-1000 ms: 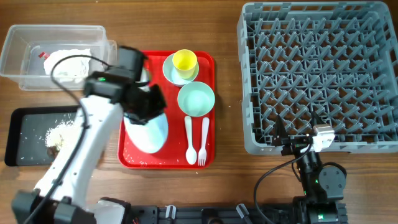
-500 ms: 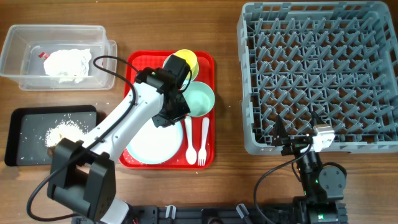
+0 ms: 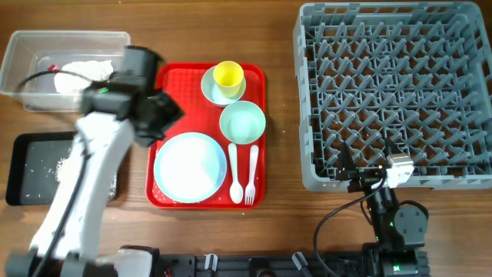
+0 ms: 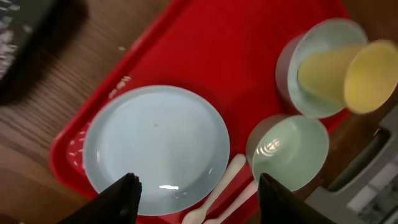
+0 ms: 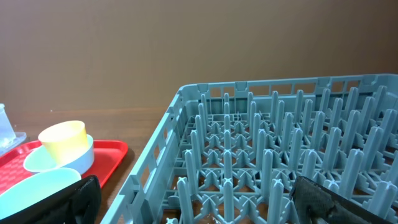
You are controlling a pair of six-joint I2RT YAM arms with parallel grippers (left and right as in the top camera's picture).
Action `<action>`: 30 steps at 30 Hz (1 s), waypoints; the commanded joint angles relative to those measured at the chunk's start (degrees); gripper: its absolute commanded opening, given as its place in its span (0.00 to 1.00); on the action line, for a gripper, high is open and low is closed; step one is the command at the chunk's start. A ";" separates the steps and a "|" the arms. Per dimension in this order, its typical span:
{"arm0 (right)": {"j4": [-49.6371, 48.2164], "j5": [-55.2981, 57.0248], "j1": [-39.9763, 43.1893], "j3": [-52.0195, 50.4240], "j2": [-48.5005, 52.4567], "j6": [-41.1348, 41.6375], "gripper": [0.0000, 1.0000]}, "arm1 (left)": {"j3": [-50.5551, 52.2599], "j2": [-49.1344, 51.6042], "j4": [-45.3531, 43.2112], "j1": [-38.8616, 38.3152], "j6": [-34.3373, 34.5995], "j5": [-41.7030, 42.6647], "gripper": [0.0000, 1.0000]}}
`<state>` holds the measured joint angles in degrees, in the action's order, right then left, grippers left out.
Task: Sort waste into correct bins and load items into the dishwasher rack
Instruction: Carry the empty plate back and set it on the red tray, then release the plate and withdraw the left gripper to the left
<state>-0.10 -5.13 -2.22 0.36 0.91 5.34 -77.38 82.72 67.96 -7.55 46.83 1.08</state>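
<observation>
Waste sorted, dishes not yet loaded.
We see the napkin [image 3: 73, 73] & wrapper [image 3: 52, 68] in the clear box [image 3: 23, 77], crumbs [image 3: 58, 165] in the black tray [image 3: 23, 169]; the rack [image 3: 300, 100] holds nothing. Plate [image 3: 190, 167], mint bowl [image 3: 242, 122], yellow cup [image 3: 228, 75] in the pale blue bowl [image 3: 211, 88], spoon [image 3: 234, 173] & fork [image 3: 251, 173] sit on the red tray [image 3: 173, 81]. L gripper [image 4: 199, 193] hangs over the plate, fingers apart, empty; R gripper [image 5: 199, 208] gapes wide, empty, by the rack's front. We judge approx half done.

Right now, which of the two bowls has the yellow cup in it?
The pale blue bowl, farther from the robot, holds the yellow cup; the mint green bowl is empty.
</observation>
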 commanded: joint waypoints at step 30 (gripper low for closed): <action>-0.28 -0.70 -0.24 -0.07 -0.11 0.74 1.00 | 1.66 -7.17 4.76 46.03 3.34 -8.20 1.00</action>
<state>-0.10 -5.13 -2.22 0.36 0.91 5.34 -76.12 75.20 72.90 38.11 50.09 -5.37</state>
